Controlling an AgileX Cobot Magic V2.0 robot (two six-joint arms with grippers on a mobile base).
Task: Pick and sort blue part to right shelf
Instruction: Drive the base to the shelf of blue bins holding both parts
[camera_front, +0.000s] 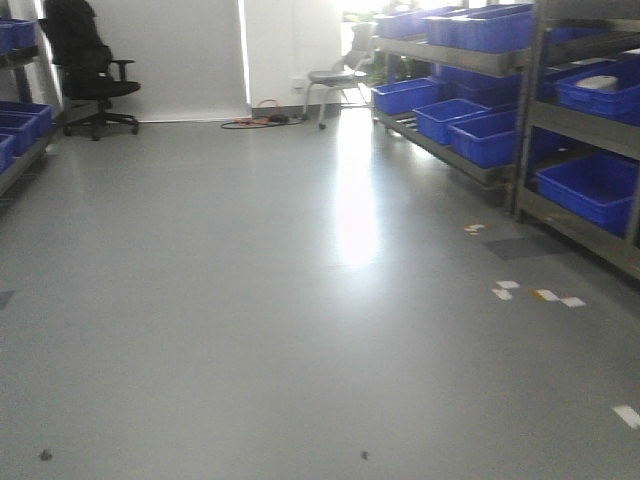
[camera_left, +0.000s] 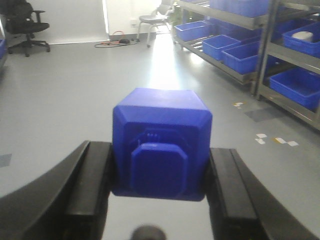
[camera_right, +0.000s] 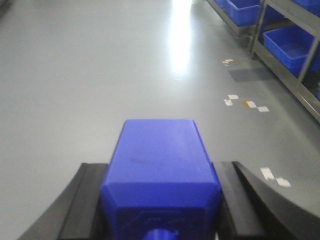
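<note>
My left gripper (camera_left: 160, 172) is shut on a blue part (camera_left: 160, 145), a boxy block with an octagonal cap facing the camera, held above the grey floor. My right gripper (camera_right: 161, 192) is shut on a second blue part (camera_right: 161, 165), a long block with chamfered end, also held above the floor. The right shelf (camera_front: 520, 110) with blue bins stands along the right wall; it also shows in the left wrist view (camera_left: 260, 45) and the right wrist view (camera_right: 285, 50). Neither gripper shows in the front view.
A black office chair (camera_front: 90, 70) stands far left, a grey chair (camera_front: 335, 80) and cables (camera_front: 255, 120) at the back wall. Blue bins (camera_front: 20, 125) sit on a left shelf. Tape marks (camera_front: 535, 293) dot the grey floor near the right shelf.
</note>
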